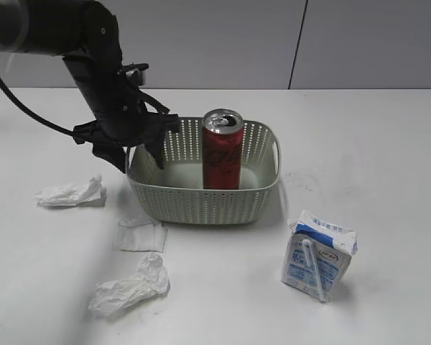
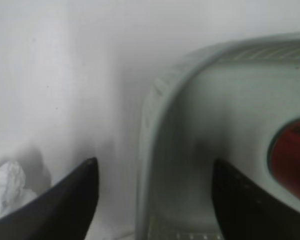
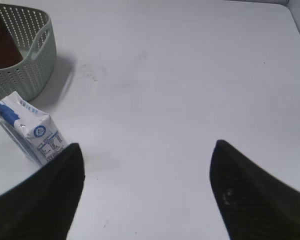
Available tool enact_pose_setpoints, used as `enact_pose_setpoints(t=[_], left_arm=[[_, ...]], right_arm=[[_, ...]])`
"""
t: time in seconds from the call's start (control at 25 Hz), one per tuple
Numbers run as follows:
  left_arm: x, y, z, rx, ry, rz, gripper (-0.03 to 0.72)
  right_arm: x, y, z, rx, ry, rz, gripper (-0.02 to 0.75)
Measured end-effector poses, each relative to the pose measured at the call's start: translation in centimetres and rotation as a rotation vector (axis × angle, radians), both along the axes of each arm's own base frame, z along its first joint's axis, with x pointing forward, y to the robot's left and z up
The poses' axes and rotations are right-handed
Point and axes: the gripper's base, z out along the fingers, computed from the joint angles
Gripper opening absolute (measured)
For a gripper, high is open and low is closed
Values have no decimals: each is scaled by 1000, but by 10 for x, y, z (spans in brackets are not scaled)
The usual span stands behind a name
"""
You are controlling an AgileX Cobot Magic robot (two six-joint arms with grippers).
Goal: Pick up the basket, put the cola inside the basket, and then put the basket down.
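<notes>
— While the left gripper [image 1: 140,154] straddles the basket [image 1: 201,205] wall, are its fingers [image 2: 72,200] closed on it?
— No, spread wide: one outside, one inside, the rim between them untouched. Beyond the inner finger the cola [image 1: 223,149] stands upright in the basket.
— And the right gripper [image 3: 145,190]?
— Wide apart, holding nothing, above bare table; the carton [image 3: 32,132] lies beside its left finger.
</notes>
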Motion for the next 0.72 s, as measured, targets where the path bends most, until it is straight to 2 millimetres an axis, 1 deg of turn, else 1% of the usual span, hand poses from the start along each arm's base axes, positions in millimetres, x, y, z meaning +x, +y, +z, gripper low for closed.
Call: enact_pose_setpoints(t=[0.04, 0.12, 0.24, 0.36, 0.56, 0.72], left_arm=[[-1, 0, 0, 2, 6, -4, 629], [-2, 2, 2, 5, 16, -6, 669], [-2, 8, 13, 0, 8, -2, 688], [1, 20, 32, -9, -12, 1, 692], [9, 54, 76, -26, -67, 0, 693], [8, 90, 102, -20, -87, 13, 693]], right_arm=[[-1, 0, 0, 0, -2, 0, 592], [-3, 0, -1, -1, 7, 0, 592], [-5, 0, -9, -7, 60, 2, 592], [-9, -1, -14, -9, 76, 2, 592], [-14, -1, -14, -6, 41, 3, 591], [-14, -1, -14, -6, 40, 3, 591]])
